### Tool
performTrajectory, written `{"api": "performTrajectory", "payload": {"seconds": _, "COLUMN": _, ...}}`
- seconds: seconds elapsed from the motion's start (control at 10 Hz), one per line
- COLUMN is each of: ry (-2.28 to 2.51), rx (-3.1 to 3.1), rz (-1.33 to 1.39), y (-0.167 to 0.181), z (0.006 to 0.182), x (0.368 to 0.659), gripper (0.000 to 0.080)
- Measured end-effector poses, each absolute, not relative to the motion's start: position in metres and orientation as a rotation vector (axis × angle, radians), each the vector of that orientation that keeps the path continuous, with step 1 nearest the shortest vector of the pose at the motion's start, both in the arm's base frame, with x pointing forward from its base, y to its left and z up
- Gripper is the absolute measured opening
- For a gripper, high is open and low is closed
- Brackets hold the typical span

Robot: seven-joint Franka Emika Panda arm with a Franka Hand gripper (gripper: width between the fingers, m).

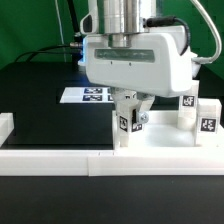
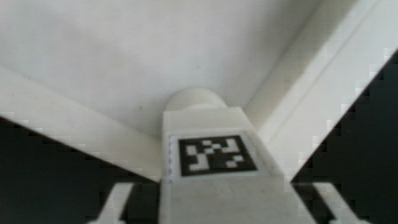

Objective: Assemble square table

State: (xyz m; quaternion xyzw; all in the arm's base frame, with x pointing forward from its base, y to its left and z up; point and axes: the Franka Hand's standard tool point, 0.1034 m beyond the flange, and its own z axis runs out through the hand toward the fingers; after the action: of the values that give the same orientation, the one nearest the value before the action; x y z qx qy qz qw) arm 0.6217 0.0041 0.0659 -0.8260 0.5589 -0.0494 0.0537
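The work surface is a black table [image 1: 40, 105]. A green backdrop [image 1: 35, 22] stands behind it. Black cables [image 1: 62, 47] run along the table's rear edge.

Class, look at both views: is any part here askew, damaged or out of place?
Nothing stands out. The gripper holds a tagged leg upright over the table top's corner. Two other legs stand upright at the exterior view's right.

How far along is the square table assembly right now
Done: two tagged legs stand fitted in the tabletop's corners at the exterior view's right. In hand: the tool holds a tagged leg over a corner of the tabletop; whether it is seated cannot be told. Left: the held leg has yet to be confirmed as seated.
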Motion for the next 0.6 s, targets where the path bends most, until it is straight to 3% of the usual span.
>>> {"api": "performTrajectory", "payload": {"seconds": 0.6, "ry": 2.493, "rx": -1.646, "rz": 0.007, "y": 0.0068, "z": 0.0656, "x": 0.6233, "gripper": 0.0291}}
